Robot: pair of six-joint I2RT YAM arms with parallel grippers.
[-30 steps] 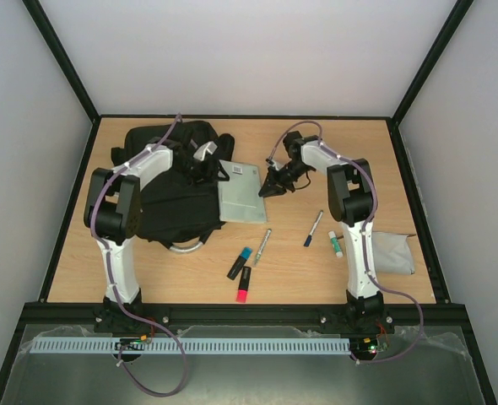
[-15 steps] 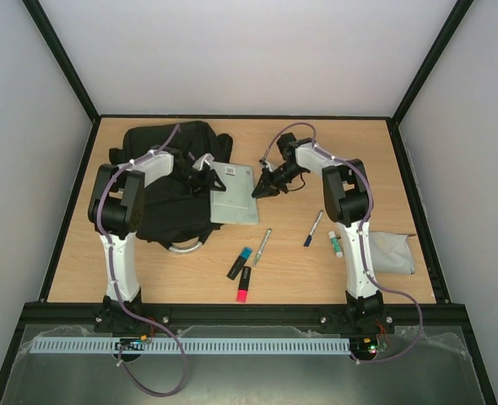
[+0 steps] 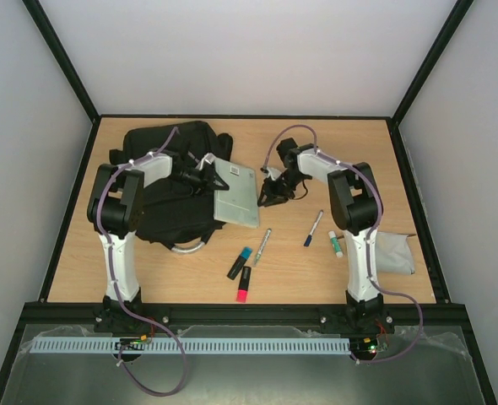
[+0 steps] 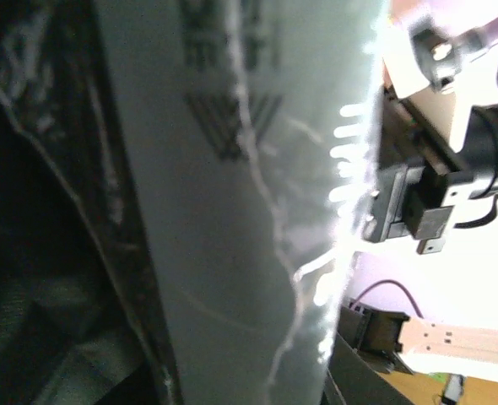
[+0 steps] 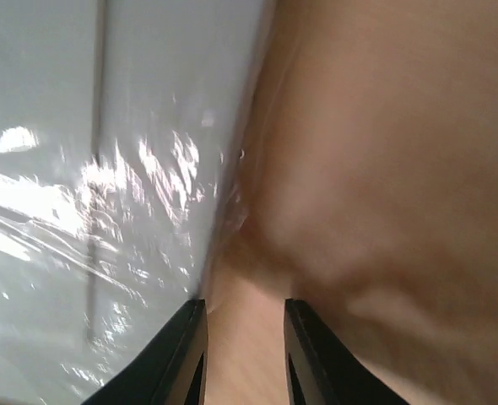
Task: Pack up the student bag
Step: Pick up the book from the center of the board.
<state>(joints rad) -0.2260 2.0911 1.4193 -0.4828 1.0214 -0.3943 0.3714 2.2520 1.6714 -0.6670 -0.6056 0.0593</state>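
Nearest lie a pink-and-black highlighter (image 3: 245, 285), a black teal-capped marker (image 3: 239, 262), a silver pen (image 3: 262, 245), a blue pen (image 3: 314, 228) and a grey fabric pouch (image 3: 394, 251). Beyond them the right gripper (image 5: 242, 316), jaws narrowly apart on nothing, rests just beside a grey plastic-wrapped notebook (image 3: 237, 196). The left gripper (image 3: 207, 179) meets the notebook's left edge over the large black fabric backpack (image 3: 169, 215); the notebook hides its fingers, so I cannot tell its grip.

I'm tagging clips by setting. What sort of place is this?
Probably a lab test cell for robots: a wooden table boxed in by plain white panels on a black frame, two arms bolted at its near edge, and a backpack, notebook and pens laid out as props.
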